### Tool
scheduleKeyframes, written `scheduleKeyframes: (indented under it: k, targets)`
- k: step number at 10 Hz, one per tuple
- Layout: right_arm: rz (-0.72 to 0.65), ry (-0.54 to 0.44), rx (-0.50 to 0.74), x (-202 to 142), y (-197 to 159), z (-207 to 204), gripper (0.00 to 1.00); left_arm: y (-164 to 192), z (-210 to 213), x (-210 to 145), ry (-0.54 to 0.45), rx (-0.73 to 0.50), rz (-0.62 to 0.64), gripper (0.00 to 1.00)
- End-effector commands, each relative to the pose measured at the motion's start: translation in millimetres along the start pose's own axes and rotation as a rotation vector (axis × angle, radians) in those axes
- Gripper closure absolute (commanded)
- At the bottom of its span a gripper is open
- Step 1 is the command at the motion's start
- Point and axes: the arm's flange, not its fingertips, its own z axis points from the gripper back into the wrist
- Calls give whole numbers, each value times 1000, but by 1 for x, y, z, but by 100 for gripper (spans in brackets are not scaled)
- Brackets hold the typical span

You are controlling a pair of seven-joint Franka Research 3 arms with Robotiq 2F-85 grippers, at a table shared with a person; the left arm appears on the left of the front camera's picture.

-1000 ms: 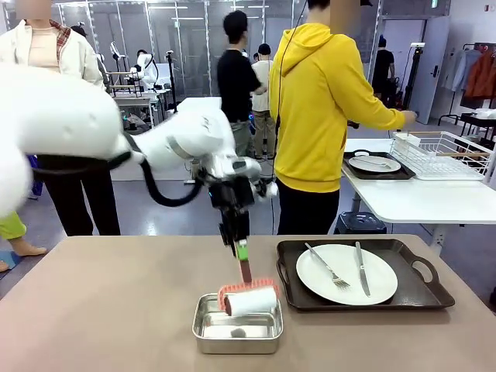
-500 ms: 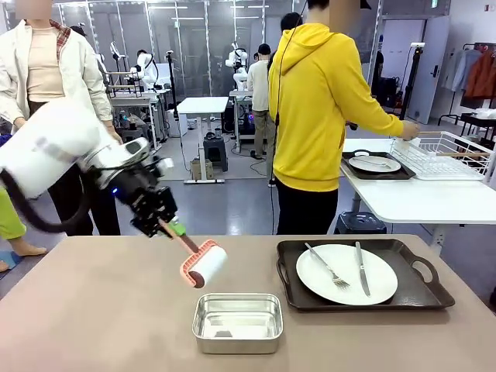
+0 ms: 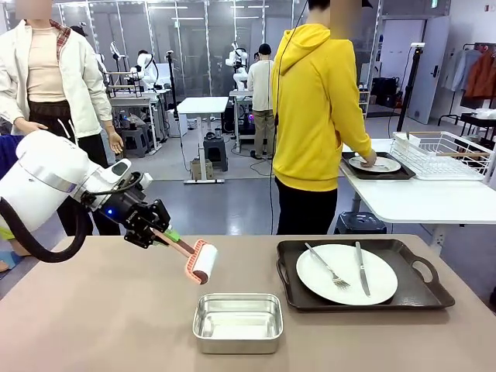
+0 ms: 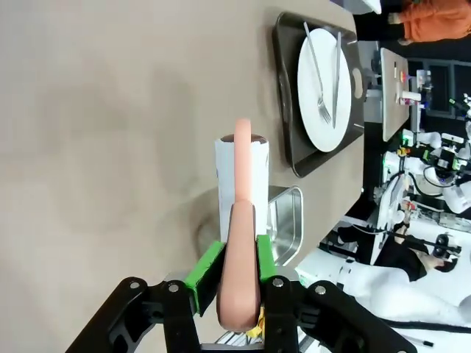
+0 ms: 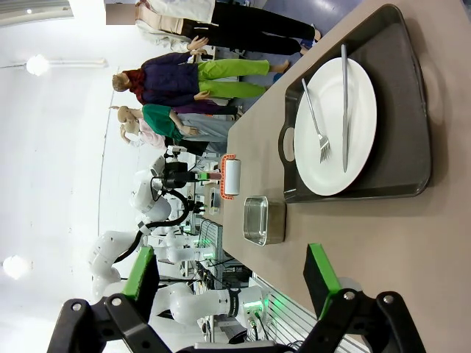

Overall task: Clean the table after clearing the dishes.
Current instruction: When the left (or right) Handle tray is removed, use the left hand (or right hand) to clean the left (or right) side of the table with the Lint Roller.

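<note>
My left gripper [image 3: 160,232] is shut on the salmon handle of a lint roller [image 3: 203,262], which hangs tilted just above the brown table [image 3: 93,325], left of the steel pan. In the left wrist view the green pads [image 4: 202,273] clamp the handle and the white roller [image 4: 241,173] points over bare tabletop [image 4: 110,110]. One white plate [image 3: 346,273] with fork and knife lies on a dark tray [image 3: 418,291] at the table's right. A second plate [image 3: 375,163] on its tray sits on the white side table under a person's hand. My right gripper [image 5: 229,273] stands open, looking at the plate [image 5: 335,125].
A shiny steel pan [image 3: 237,322] sits near the front edge, between the roller and the tray. A person in a yellow hoodie [image 3: 318,108] stands behind the table. A white wire rack [image 3: 442,155] stands on the side table. Another person stands at the far left.
My left arm lifted the roller out of the steel pan and swung it left. The person's hand came to rest on the side table's plate.
</note>
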Motion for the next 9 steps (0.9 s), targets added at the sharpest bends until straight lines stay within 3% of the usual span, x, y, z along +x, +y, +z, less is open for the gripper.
scheduleKeyframes:
  k: [1,3,4,5,9]
  targets:
    - [15,-7,14,0,4,0,0,-2,7,-4,30,-25,27,100]
    - [15,-7,14,0,4,0,0,-2,7,-4,30,-25,27,100]
    - [15,-7,14,0,4,0,0,0,1,-2,18,-13,13,76]
    - [15,-7,14,0,4,0,0,12,-2,18,-10,-3,36,76]
    - [15,-7,14,0,4,0,0,43,-26,33,-104,75,56,76]
